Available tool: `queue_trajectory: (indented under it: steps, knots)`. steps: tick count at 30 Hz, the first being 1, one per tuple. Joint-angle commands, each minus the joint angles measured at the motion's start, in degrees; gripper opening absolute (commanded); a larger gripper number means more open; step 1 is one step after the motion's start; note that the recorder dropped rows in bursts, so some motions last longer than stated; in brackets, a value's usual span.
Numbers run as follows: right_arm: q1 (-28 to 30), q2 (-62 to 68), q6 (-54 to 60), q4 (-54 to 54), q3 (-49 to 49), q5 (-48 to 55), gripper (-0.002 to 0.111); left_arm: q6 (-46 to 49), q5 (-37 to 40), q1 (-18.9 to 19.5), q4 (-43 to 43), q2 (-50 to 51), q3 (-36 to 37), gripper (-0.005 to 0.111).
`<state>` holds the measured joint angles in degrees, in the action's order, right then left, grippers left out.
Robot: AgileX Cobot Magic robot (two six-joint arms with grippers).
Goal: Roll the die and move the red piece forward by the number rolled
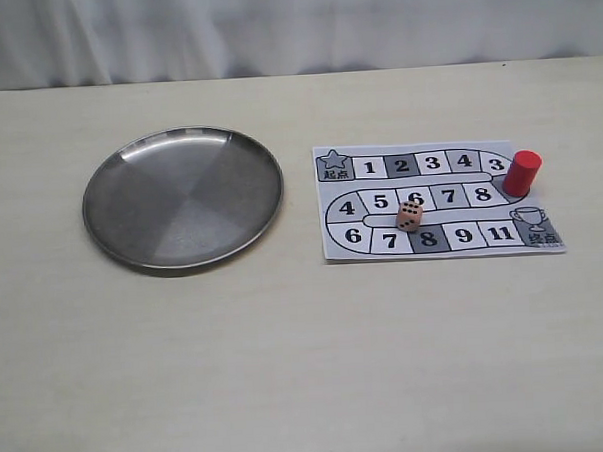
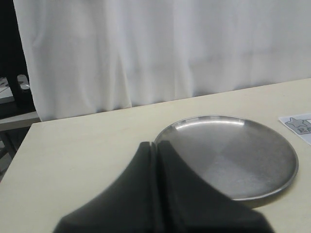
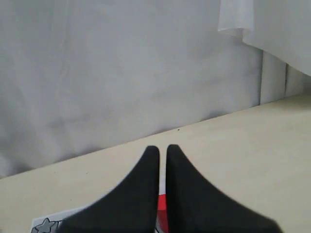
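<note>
The die (image 1: 409,216), a small beige cube with black pips, lies on the printed game board (image 1: 437,238) between squares 6 and 7. The red piece (image 1: 523,172), a red cylinder, stands upright at the board's right edge beside square 3. Neither arm appears in the exterior view. My left gripper (image 2: 156,144) is shut and holds nothing, with the steel plate (image 2: 233,155) beyond it. My right gripper (image 3: 163,148) is shut with only a thin slit between its fingers. A sliver of the red piece (image 3: 162,206) shows through that slit, farther off.
A round steel plate (image 1: 182,198) sits on the table left of the board. The board's star corner shows in both wrist views (image 2: 299,125) (image 3: 46,225). A white curtain hangs behind the table's far edge.
</note>
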<state>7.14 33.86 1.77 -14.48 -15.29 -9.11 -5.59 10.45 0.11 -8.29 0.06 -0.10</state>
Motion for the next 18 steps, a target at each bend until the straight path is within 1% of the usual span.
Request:
queue_trajectory:
  steps: [1,3,6,8,9,12,18]
  knots:
    - [-1.6,-7.2,-2.9,0.4,7.1,-5.0,0.004,-0.1,-0.5,-0.1,0.0,-0.1,0.1,0.0]
    - [-4.3,-8.8,-2.9,0.5,10.2,-6.6,0.004,-0.1,-0.5,-0.1,0.0,-0.1,0.1,0.0]
    - [-8.3,-9.5,-2.6,3.4,15.3,-9.6,0.004,-0.1,-0.5,-0.1,0.0,-0.1,0.1,0.0]
    - [-10.5,-9.5,-2.6,3.9,15.3,-11.3,0.004,-0.1,-0.5,-0.1,0.0,-0.1,0.1,0.0]
    - [-11.5,-9.5,-2.4,3.9,15.3,-9.6,0.004,-0.1,-0.5,-0.1,0.0,-0.1,0.1,0.0]
    - [-14.1,-9.6,-2.5,5.5,15.3,-9.8,0.004,-0.1,-0.5,-0.1,0.0,-0.1,0.1,0.0]
    - [-16.0,-9.6,-2.5,5.5,15.3,-9.5,0.004,-0.1,-0.5,-0.1,0.0,-0.1,0.1,0.0]
